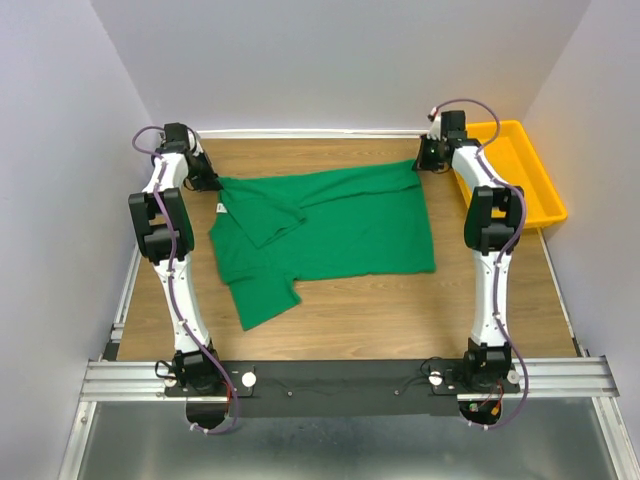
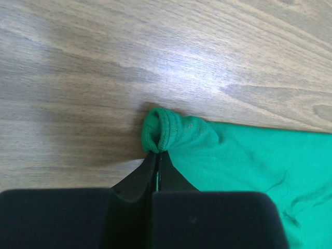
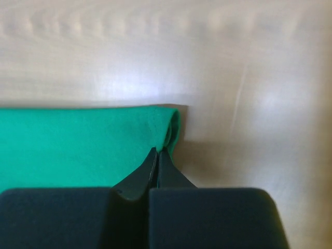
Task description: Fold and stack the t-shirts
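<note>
The emerald-green t-shirt [image 1: 340,230] lies flat on the far half of the wooden table [image 1: 400,320]. Its long axis goes from left to right: the white neck label [image 1: 219,207] is at the left end and the bottom hem at the right end. One sleeve [image 1: 265,300] sticks out toward me on the near left side.

Each claw sits at one far corner of the shirt, so the whole cloth lies on the near side of both. The left gripper [image 2: 157,155] is closed, with a small rolled bunch of green edge between its tips. The right gripper [image 3: 157,153] is closed also, and it pinches the folded corner of the hem.

I judge that the next move is to open both grippers and let go of this far edge. There is open wood between the near edge of the shirt and the arm bases. The yellow plastic tray [image 1: 520,170] stands just beside the right arm, on its outer side, and the walls are close behind both claws, so I would not go outward or back.
</note>
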Robot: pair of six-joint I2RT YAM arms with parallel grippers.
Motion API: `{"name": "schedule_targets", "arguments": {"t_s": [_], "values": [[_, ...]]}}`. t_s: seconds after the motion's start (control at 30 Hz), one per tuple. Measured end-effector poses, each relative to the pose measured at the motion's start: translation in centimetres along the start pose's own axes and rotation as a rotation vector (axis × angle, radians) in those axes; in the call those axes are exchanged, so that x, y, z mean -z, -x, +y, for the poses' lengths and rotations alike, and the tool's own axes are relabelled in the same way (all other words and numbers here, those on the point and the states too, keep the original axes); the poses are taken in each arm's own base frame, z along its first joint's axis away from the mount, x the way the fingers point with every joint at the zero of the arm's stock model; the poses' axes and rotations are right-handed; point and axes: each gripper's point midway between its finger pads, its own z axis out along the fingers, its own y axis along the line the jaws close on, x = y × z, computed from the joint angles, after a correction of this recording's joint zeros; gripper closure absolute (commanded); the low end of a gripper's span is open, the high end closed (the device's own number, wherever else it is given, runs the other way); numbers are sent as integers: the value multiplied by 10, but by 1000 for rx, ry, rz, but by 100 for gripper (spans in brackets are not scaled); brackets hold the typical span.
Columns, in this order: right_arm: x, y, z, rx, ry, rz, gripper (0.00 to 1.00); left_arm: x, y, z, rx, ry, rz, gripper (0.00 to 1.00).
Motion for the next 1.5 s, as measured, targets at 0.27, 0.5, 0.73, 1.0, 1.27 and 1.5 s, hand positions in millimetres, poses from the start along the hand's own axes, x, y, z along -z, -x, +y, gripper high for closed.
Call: {"name": "schedule_targets", "arguments": {"t_s": [0.27,0.5,0.73,1.0,1.27,1.5], "values": [[-13,71,-16,100,-99,-188,55,1,4,-19,76,-83,-6,67],[-5,85,-14,215,-100,-226,0,19,36,-32,88,-98,-124,36],[75,58,71,464,260,-206,0,192,70,-71,-94,-68,-525,1],[190,-158,298,1302,1047,-108,9,364,-11,-82,-213,-237,-933,9],[203,-359,376,1609,1199,193,23,308,-101,-37,-79,-152,-650,14],[133,-344,383,1582,945,169,34,352,-116,-46,-93,-144,-737,19]]}}
